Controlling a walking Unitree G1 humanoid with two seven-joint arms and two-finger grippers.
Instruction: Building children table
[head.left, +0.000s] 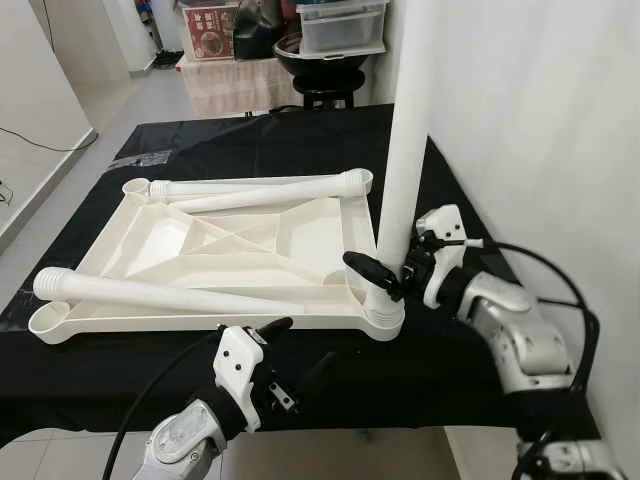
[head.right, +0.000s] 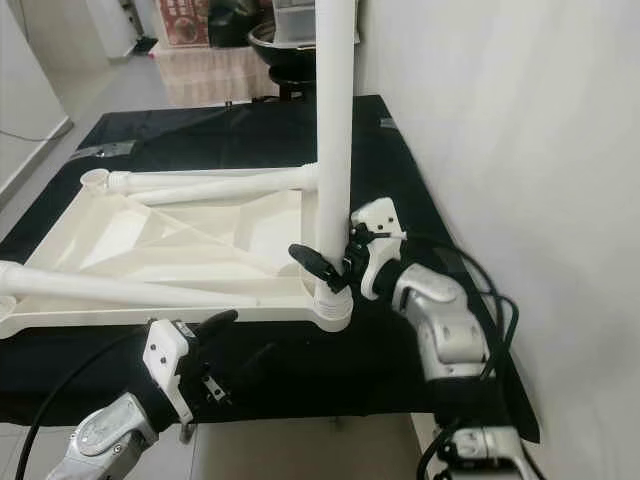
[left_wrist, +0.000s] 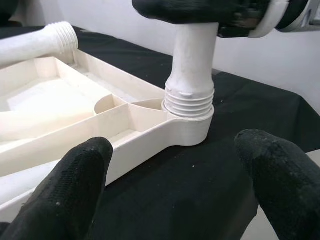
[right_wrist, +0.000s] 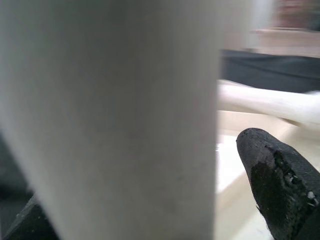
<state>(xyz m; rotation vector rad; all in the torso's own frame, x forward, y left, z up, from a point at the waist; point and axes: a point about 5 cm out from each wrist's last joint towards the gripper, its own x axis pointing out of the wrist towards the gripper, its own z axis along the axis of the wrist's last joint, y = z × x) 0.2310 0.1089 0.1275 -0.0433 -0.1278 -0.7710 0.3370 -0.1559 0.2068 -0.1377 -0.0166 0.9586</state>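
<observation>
A white plastic tabletop (head.left: 300, 240) lies upside down on the black-covered table (head.left: 440, 365). One white leg (head.left: 405, 130) stands upright in the near right corner socket (head.left: 383, 320), its screw thread (left_wrist: 189, 99) partly showing above the socket. My right gripper (head.left: 385, 272) is open around this leg just above the thread. Loose legs rest on the tabletop: two along the far edge (head.left: 250, 186) and one across the near left (head.left: 150, 293). My left gripper (head.left: 298, 350) hangs open at the table's front edge, its fingertips (left_wrist: 65, 190) pointing at the socket corner, holding nothing.
A white wall (head.left: 530, 120) rises close along the table's right side. Behind the table stand a black stool (head.left: 325, 70), storage boxes (head.left: 340, 25) and a low covered bench (head.left: 235, 80). Grey floor (head.left: 60, 190) lies to the left.
</observation>
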